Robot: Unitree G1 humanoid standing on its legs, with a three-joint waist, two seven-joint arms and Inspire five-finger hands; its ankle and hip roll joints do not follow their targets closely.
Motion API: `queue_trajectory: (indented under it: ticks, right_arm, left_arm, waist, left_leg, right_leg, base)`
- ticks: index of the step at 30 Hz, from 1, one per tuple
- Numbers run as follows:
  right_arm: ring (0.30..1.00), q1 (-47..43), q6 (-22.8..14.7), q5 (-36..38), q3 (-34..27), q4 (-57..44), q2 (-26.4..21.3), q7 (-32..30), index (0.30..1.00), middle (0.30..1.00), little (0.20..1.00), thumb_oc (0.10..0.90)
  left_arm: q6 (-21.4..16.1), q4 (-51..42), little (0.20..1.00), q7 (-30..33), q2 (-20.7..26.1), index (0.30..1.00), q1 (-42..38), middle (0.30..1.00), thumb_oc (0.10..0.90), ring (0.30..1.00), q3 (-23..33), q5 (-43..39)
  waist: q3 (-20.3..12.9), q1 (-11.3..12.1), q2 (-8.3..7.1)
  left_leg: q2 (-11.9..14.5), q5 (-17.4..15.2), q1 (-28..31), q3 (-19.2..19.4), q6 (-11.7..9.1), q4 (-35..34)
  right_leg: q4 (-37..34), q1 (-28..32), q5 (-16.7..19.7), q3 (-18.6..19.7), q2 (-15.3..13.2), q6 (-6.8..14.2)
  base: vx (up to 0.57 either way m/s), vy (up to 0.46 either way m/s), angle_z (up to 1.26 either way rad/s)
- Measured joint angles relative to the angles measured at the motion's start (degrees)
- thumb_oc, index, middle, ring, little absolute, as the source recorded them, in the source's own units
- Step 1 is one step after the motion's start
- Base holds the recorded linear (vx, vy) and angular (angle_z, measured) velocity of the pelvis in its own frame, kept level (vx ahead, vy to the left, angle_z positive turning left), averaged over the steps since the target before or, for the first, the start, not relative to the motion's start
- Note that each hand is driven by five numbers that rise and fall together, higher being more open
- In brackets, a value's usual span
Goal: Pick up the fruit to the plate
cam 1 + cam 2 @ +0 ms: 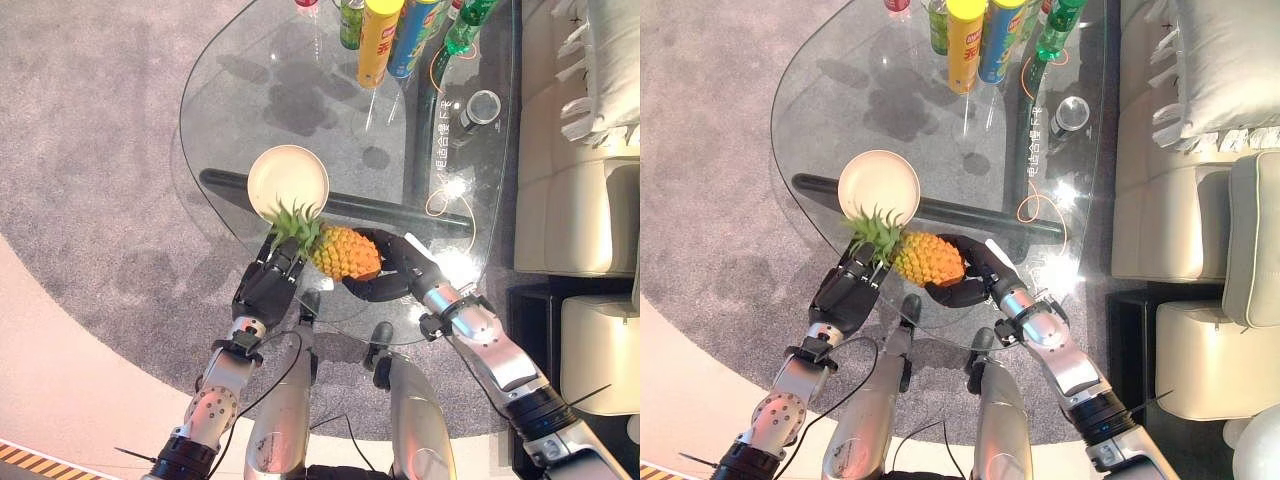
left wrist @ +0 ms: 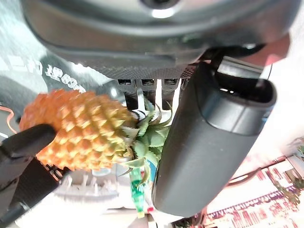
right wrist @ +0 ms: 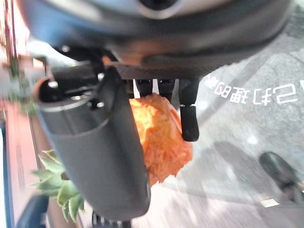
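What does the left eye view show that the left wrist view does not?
The left eye view alone shows the whole layout: the cream plate on the glass table just beyond the fruit, the yellow can and green bottle at the table's far edge, and the sofa at the right. The left wrist view alone shows, from close up, the left hand with its thumb beside the leafy crown. Both show the pineapple held by the right hand alone, with the left hand still open around the crown.
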Motion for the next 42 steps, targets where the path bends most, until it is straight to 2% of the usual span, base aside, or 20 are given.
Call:
queue_trajectory:
  ticks: [7, 12, 19, 20, 21, 26, 30, 34, 42]
  right_arm:
    - [0.3, -3.6, 2.7, 0.0, 1.6, -0.5, -2.5, 6.6, 0.3, 0.3, 0.2, 0.1]
    - [0.3, -4.8, 2.9, 0.1, 2.6, -0.4, -3.7, 7.7, 0.3, 0.3, 0.2, 0.1]
    - [0.3, -5.0, 2.9, 0.2, 2.9, -0.4, -3.7, 7.7, 0.3, 0.3, 0.2, 0.1]
    - [0.3, -4.9, 2.9, 0.2, 2.9, -0.4, -3.7, 7.7, 0.3, 0.3, 0.2, 0.1]
    - [0.3, -5.0, 2.9, 0.2, 2.9, -0.4, -3.6, 7.7, 0.3, 0.3, 0.2, 0.1]
    - [0.3, -4.8, 2.0, 0.2, 2.9, -0.4, -2.4, 7.5, 0.3, 0.3, 0.2, 0.1]
    - [0.3, -5.0, 1.0, -0.1, 2.9, -0.4, 0.2, 6.0, 0.3, 0.3, 0.2, 0.1]
    - [0.3, -5.0, 0.9, -0.5, 2.9, -0.4, 1.6, 5.5, 0.3, 0.3, 0.2, 0.1]
    - [0.3, -4.5, -0.1, -0.6, 3.9, -0.4, 3.0, 3.6, 0.3, 0.3, 0.2, 0.1]
  left_arm:
    - [0.7, -0.1, 0.9, -0.4, 1.8, 0.9, 1.7, 0.9, 0.8, 0.9, -0.3, 0.0]
    - [0.8, -0.1, 0.9, -0.4, 2.7, 0.9, 1.9, 0.9, 0.8, 0.9, -1.1, -0.3]
    - [0.0, 0.0, 0.9, -0.8, 3.4, 0.9, 2.0, 0.9, 0.8, 0.9, -1.7, -0.7]
    - [-0.2, 0.0, 0.749, -0.9, 3.4, 0.771, 2.0, 0.771, 0.649, 0.771, -1.8, -0.7]
    - [-0.6, 0.0, 0.2, -1.3, 3.3, 0.3, 2.2, 0.3, 0.1, 0.3, -1.9, -0.8]
    - [-2.8, 0.6, 0.2, -2.4, 2.7, 0.3, 2.7, 0.3, 0.1, 0.3, -1.8, -0.9]
    - [-5.1, 1.1, 0.2, -3.0, 0.4, 0.3, 3.0, 0.3, 0.1, 0.3, -0.1, -3.1]
    - [-5.6, 1.2, 0.2, -3.2, -0.9, 0.3, 2.6, 0.3, 0.1, 0.3, 1.2, -3.2]
    - [-5.9, 1.3, 0.2, -3.3, -1.7, 0.3, 2.0, 0.3, 0.1, 0.3, 2.5, -3.3]
  waist:
    - [0.0, 1.6, 0.0]
    - [0.0, 2.7, 0.0]
    - [0.0, 2.9, -0.05]
    - [0.0, 2.8, -0.06]
    - [0.0, 2.8, -0.08]
    - [-0.1, 2.6, -0.22]
    - [-0.1, 2.8, -0.48]
    - [-0.1, 2.7, -1.08]
    - [-0.1, 2.7, -1.11]
  left_leg:
    - [0.0, 0.0, 0.0, -0.2, -0.1, 0.0]
    - [0.0, 0.1, -0.1, -0.4, -0.1, 0.0]
    - [-0.1, 0.1, 0.0, -0.9, -0.1, 0.0]
    - [-0.1, 0.1, 0.0, -0.9, -0.1, 0.0]
    - [-0.1, 0.1, 0.1, -0.9, -0.1, 0.0]
    - [0.0, 0.1, 0.2, -0.9, -0.1, 0.1]
    - [0.1, 0.1, 0.3, -0.9, -0.1, 0.1]
    - [0.1, 0.1, 0.3, -0.9, -0.1, 0.1]
    - [0.1, 0.1, 0.6, -0.9, -0.1, 0.4]
  right_leg:
    - [-0.1, 0.1, 0.0, -0.2, 0.0, 0.0]
    - [-0.5, 0.2, 0.0, -0.2, 0.1, 0.0]
    - [-0.6, 0.7, 0.0, -0.4, 0.1, 0.0]
    - [-0.6, 0.7, 0.0, -0.4, 0.1, 0.0]
    - [-0.6, 0.8, 0.0, -0.4, 0.1, 0.0]
    - [-0.9, 0.8, 0.0, -0.3, 0.2, 0.0]
    - [-1.0, 0.9, 0.1, -0.3, 0.2, -0.1]
    - [-1.2, 1.0, 0.2, -0.3, 0.2, 0.0]
    - [-1.7, 1.6, 0.6, -0.4, 0.3, 0.1]
  base:
    - [0.0, -0.01, 0.0]
    - [0.0, -0.001, 0.01]
    - [0.0, -0.002, 0.03]
    - [0.0, 0.0, 0.0]
    - [0.0, 0.0, 0.0]
    - [0.0, 0.0, 0.0]
    - [0.0, 0.0, 0.0]
    - [0.0, 0.0, 0.0]
    - [0.0, 0.0, 0.0]
